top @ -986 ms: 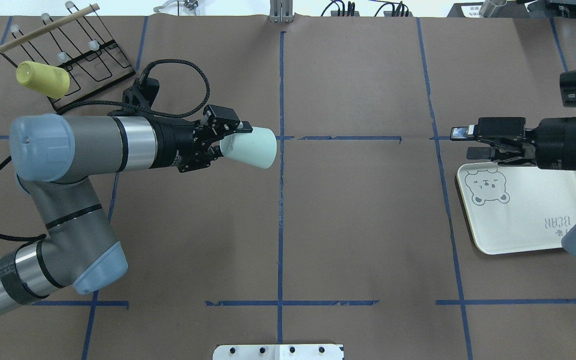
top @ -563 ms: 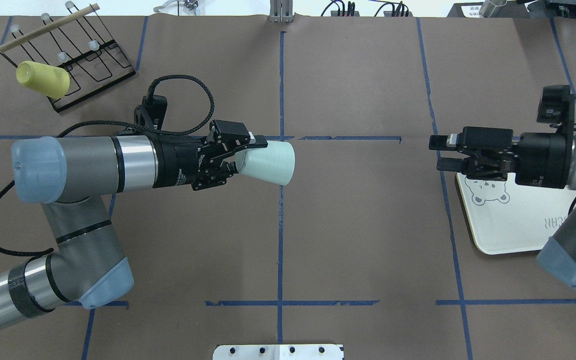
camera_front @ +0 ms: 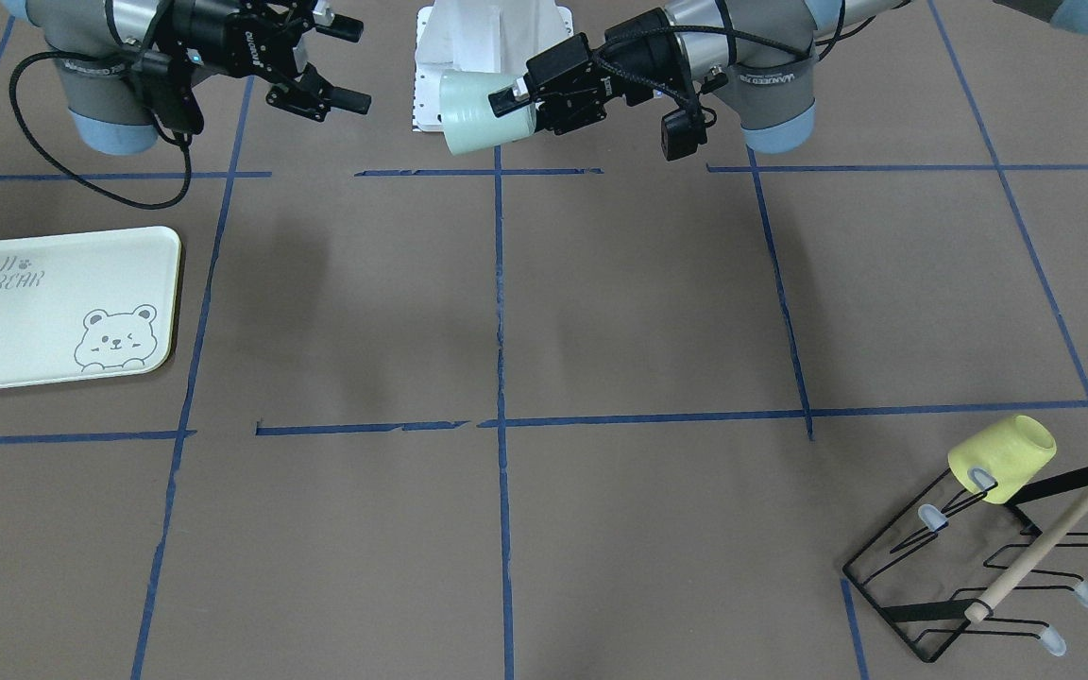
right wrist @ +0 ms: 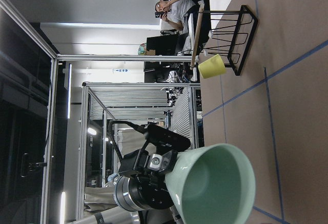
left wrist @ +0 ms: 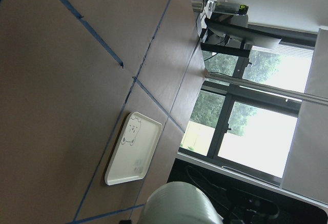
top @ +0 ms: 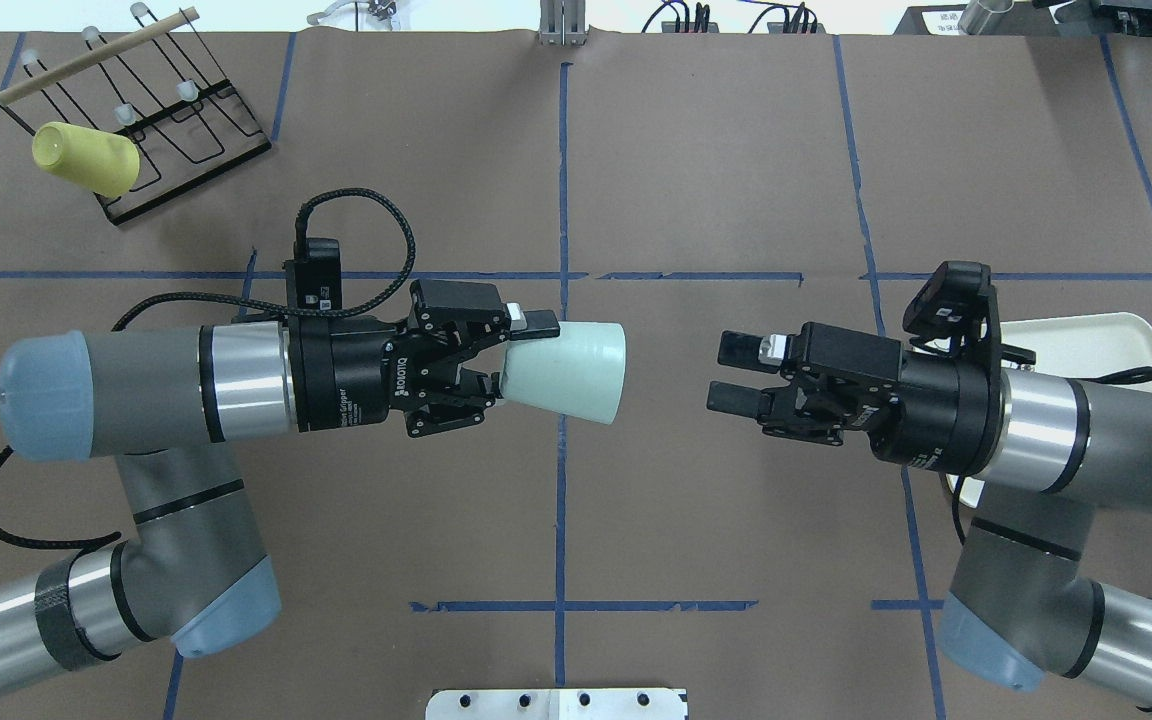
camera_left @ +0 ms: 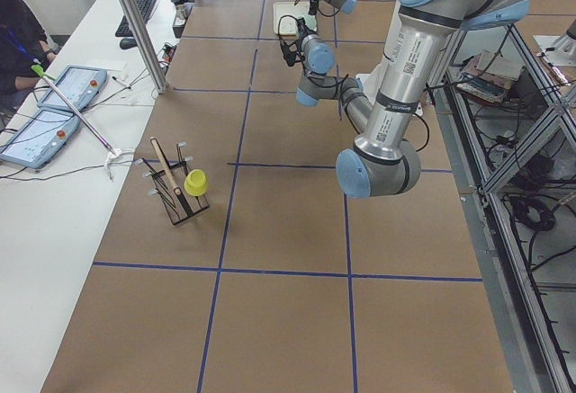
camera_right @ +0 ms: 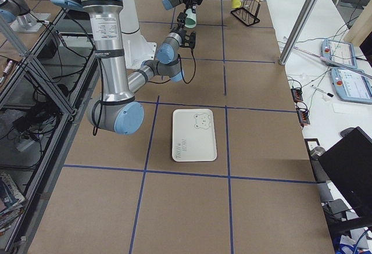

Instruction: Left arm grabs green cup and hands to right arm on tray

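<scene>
The green cup [top: 566, 372] lies on its side in the air over the table's middle, its open mouth toward my right arm; it also shows in the front view [camera_front: 473, 113] and the right wrist view [right wrist: 215, 188]. My left gripper [top: 506, 360] is shut on the cup's base end. My right gripper [top: 731, 372] is open and empty, level with the cup and a short gap to its right, fingers pointing at the mouth. The tray [camera_front: 53, 302] lies flat on the table under and behind my right arm, partly hidden in the overhead view [top: 1126, 340].
A black wire rack [top: 166, 110] with a wooden bar stands at the far left corner, with a yellow cup [top: 86, 158] hung on it. Blue tape lines cross the brown table. A white mounting plate [top: 556, 703] sits at the near edge.
My left gripper has carried the green cup right and toward the near side. My right gripper has moved left, away from the tray, and now faces the cup's mouth.
</scene>
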Motion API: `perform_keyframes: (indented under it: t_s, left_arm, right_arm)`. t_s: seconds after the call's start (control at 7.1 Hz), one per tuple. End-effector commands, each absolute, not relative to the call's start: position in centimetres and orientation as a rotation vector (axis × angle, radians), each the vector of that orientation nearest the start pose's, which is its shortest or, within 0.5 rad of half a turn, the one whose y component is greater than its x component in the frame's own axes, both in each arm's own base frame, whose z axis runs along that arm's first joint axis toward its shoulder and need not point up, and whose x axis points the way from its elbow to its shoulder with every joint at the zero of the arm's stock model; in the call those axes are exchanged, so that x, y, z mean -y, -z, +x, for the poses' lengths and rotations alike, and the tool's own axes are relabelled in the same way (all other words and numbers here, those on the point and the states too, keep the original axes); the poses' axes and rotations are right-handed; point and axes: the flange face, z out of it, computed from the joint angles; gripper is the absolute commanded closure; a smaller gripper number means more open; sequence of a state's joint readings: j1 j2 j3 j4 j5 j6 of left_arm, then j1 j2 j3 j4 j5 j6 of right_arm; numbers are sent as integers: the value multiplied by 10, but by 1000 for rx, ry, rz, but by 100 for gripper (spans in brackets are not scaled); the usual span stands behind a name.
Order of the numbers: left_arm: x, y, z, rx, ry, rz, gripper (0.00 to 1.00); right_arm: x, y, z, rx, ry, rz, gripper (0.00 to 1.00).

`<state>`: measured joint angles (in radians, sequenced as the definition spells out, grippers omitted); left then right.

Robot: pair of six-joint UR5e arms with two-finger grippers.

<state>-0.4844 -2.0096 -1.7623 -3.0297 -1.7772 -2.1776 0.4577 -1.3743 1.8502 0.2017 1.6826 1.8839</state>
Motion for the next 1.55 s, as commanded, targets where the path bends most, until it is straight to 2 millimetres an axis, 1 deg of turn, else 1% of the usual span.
perform_keyframes:
  t_s: [0.0,0.28,0.7,0.85,0.99,1.13,1.27,1.41]
  left_arm:
    - [336,-177,419,-2106,402,-300,69]
    - [330,-174,421,-2110,391,-315,69]
    - [329,-171,421,-2116,387,-316,69]
    - [322,-171,426,-2111,379,-332,69]
    - [320,-170,427,-2111,376,-337,69]
    - [320,-170,427,-2111,376,-337,69]
    - [321,-171,428,-2108,377,-337,69]
    - [320,-171,427,-2110,376,-337,69]
  right_arm:
    - [300,-242,-359,2295,-273,82,0]
    - [301,-238,-361,2300,-274,81,0]
    - [305,-228,-365,2316,-301,96,0]
    - [306,-227,-368,2294,-310,95,0]
    - [308,-216,-373,2294,-310,91,1]
    - [308,-214,-376,2281,-312,88,3]
    - [307,-214,-377,2279,-314,83,10]
    - [307,-214,-378,2279,-315,78,33]
